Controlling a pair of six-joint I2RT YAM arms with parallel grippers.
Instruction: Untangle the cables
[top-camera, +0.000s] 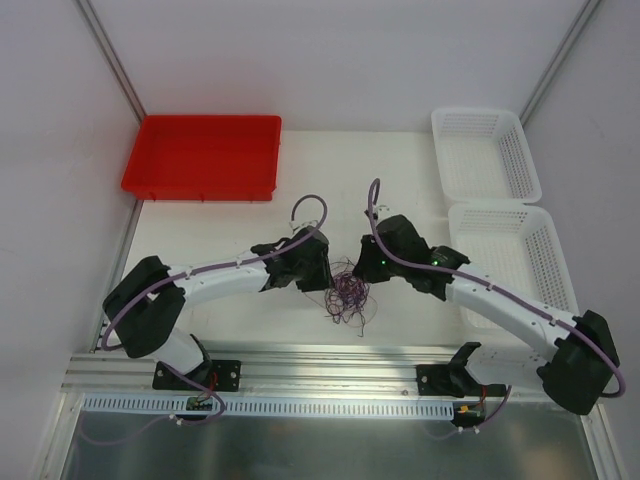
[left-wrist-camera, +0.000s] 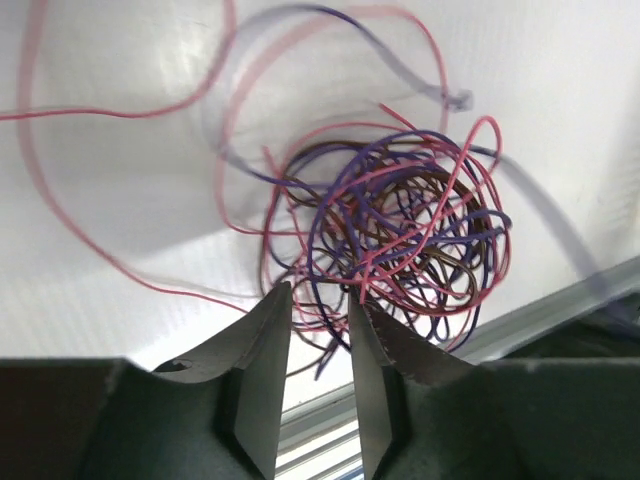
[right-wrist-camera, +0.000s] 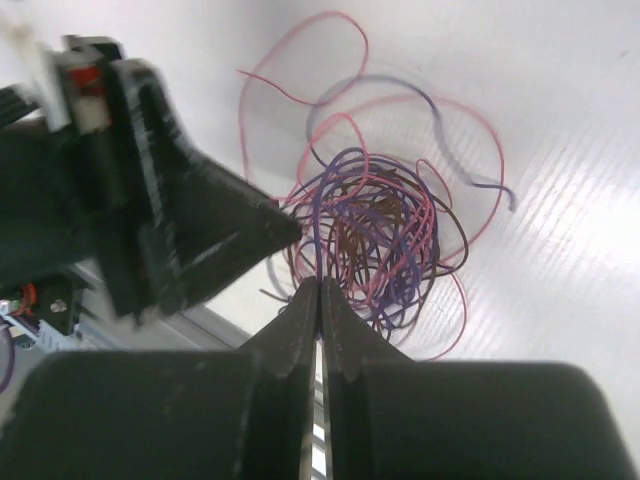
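The cables (top-camera: 348, 297) are a small tangle of purple, pink and dark thin wires lying on the white table between both arms. In the left wrist view the tangle (left-wrist-camera: 400, 230) sits just beyond my left gripper (left-wrist-camera: 320, 300), whose jaws stand apart with a few strands crossing the gap. Loose pink loops (left-wrist-camera: 120, 112) trail off to the left. My right gripper (right-wrist-camera: 320, 285) is shut, and a purple strand of the tangle (right-wrist-camera: 375, 235) runs straight into its tips. The left gripper's finger (right-wrist-camera: 200, 230) reaches in from the left. From above, both grippers (top-camera: 325, 280) (top-camera: 358, 272) meet over the tangle.
A red tray (top-camera: 200, 155) sits at the back left. Two white baskets (top-camera: 485, 150) (top-camera: 510, 260) stand along the right side. An aluminium rail (top-camera: 330, 365) runs along the table's near edge, just in front of the tangle.
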